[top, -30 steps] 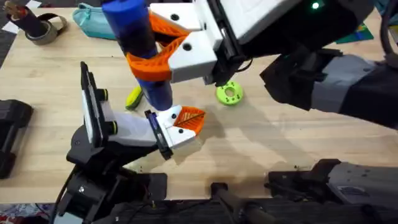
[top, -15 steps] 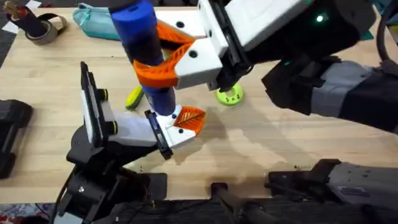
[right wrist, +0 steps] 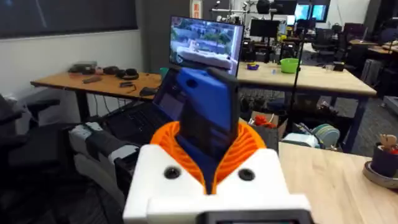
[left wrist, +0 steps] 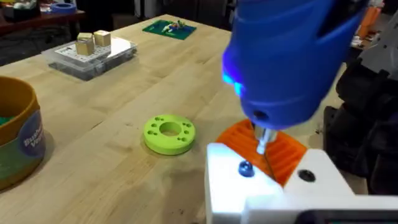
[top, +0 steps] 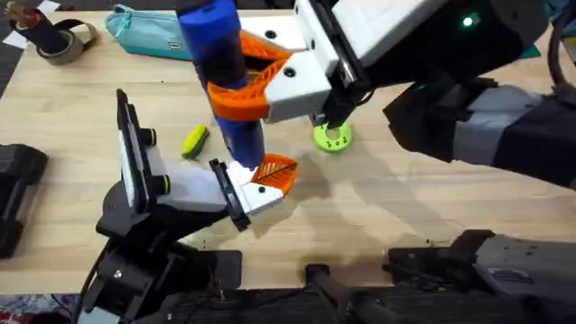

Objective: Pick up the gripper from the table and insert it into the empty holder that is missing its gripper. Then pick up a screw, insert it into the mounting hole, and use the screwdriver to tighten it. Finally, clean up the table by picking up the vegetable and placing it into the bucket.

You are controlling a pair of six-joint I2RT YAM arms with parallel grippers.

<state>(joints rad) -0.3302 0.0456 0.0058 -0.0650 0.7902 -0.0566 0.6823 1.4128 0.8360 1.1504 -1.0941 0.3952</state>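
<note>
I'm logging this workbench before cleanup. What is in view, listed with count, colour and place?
Thick blue cylindrical screwdriver: one, blue with black cap, upright in the right gripper, tip over the left gripper.
Small yellow-and-green toy vegetable: one, on the table left of the screwdriver.
Lime-green round disc with holes: one, mid-table.
Teal zip pouch: one, far edge.
Tan round bucket: one, left wrist view.
Clear plastic box: one, two tan blocks on top.
Tape roll: one, far left corner.
Right gripper: white, orange pads.
Left gripper: white, orange pads.
</note>
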